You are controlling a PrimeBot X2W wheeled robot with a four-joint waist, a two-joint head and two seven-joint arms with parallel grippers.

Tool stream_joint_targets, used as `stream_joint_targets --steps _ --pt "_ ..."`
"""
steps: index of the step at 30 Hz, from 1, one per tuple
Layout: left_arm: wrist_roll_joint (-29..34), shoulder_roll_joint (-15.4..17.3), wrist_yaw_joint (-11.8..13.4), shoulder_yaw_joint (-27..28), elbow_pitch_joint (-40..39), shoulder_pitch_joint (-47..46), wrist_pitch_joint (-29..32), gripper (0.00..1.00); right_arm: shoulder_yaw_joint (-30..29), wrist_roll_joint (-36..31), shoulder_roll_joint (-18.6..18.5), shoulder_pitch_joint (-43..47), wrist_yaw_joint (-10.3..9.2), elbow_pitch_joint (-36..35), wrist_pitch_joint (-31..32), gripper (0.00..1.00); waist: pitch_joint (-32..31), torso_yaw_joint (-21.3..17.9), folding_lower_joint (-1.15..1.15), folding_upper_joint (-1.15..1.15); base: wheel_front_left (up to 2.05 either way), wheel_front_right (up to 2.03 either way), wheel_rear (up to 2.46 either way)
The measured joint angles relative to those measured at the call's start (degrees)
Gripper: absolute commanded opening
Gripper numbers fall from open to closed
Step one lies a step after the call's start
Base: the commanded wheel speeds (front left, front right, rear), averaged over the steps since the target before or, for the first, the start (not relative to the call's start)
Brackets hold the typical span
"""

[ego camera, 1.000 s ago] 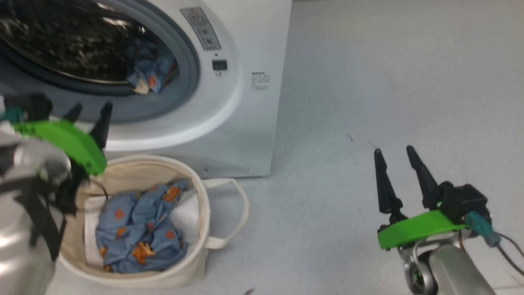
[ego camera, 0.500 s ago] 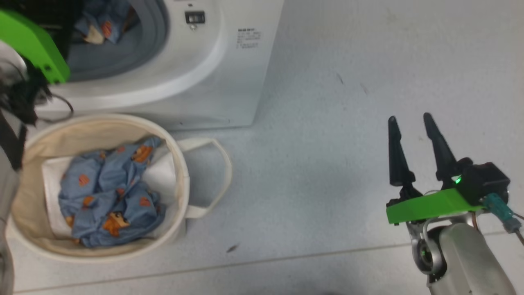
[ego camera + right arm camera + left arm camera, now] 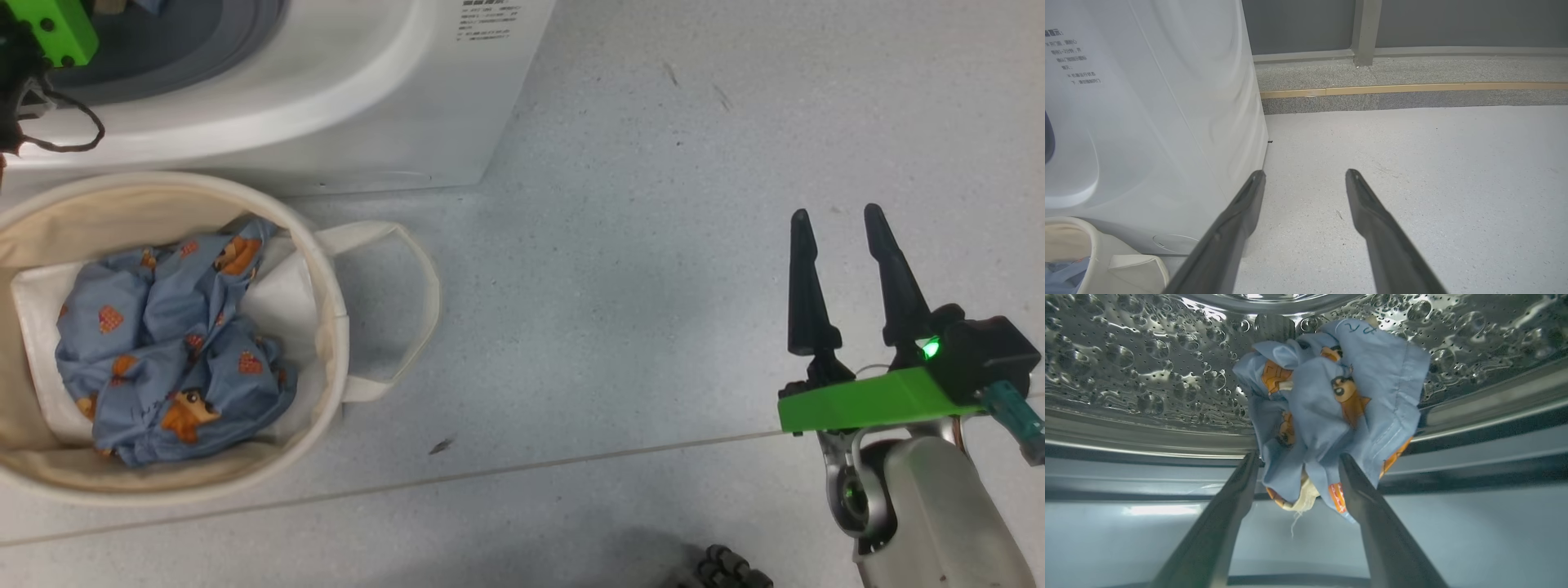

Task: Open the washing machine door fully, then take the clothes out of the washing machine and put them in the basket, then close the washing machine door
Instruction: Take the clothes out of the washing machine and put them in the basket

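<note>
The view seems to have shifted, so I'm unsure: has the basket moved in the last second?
No. The basket sits just as before by the lower corner of the washing machine; the whole view shifted, so the camera moved.

The basket (image 3: 331,327) is set on the floor (image 3: 612,245) at the left, just near of the washing machine (image 3: 326,98). Clothes (image 3: 163,351) are piled in it. A further garment (image 3: 1331,416) is lodged at the near lip of the drum (image 3: 1126,355), just beyond the left pincer (image 3: 1298,457). The right pincer (image 3: 836,212) is held over the floor, well right of the basket.
</note>
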Motion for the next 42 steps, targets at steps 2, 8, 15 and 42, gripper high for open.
stream_joint_targets --steps 2,8,15,42 --pt "0.0 -0.1 0.0 -0.4 0.3 -0.2 0.4 1.00 0.0 0.0 0.0 0.0 0.00 -0.2 0.0 1.00 0.2 0.1 0.00 0.00 0.00 0.00 0.00" --pt "-0.3 -0.1 0.0 -2.5 2.8 -1.4 0.3 1.00 0.1 -0.4 0.0 0.0 0.00 -0.7 0.0 1.00 1.6 0.3 0.00 0.00 0.00 0.00 0.00" --pt "-1.6 -0.5 0.0 -4.1 3.5 -2.6 -1.1 1.00 0.2 -0.5 0.0 -0.3 0.00 -1.2 0.0 1.00 3.4 0.5 0.00 0.00 0.00 0.00 0.00" --pt "-13.9 3.1 0.0 -17.9 -7.6 -0.2 -24.1 0.00 -1.1 -1.5 0.3 -1.1 0.00 -0.3 0.0 1.00 1.4 2.2 -0.01 0.00 0.00 0.00 0.00"
